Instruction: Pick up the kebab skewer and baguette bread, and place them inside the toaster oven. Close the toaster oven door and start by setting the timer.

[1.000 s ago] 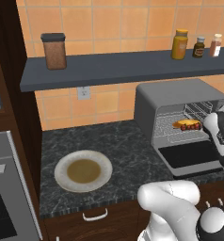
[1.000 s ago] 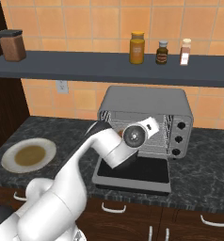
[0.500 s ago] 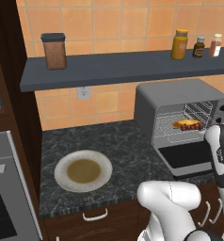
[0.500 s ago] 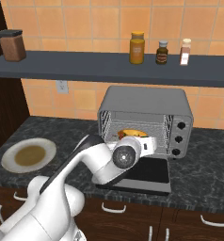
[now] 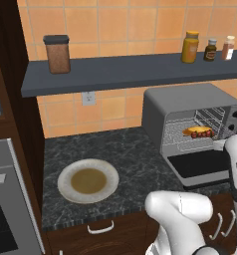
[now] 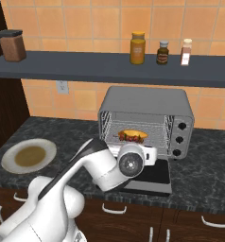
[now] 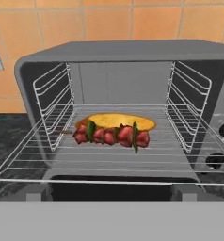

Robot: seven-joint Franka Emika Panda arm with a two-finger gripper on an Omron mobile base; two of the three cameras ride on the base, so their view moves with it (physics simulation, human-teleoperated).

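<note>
From my left base view, the toaster oven (image 5: 190,117) sits on the counter (image 5: 125,159), its door (image 5: 200,165) dropped flat. From the right, the baguette bread (image 6: 132,133) lies on the rack. My hand view shows the kebab skewer (image 7: 111,134) just before the bread; my gripper is spread wide, holding nothing.

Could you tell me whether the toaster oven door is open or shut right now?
Open: the toaster oven door lies folded down flat, exposing the wire rack.

Grey toaster oven (image 7: 132,49), golden-orange baguette bread (image 7: 116,120), red-brown kebab skewer (image 7: 111,134), speckled black counter (image 5: 135,159).
</note>
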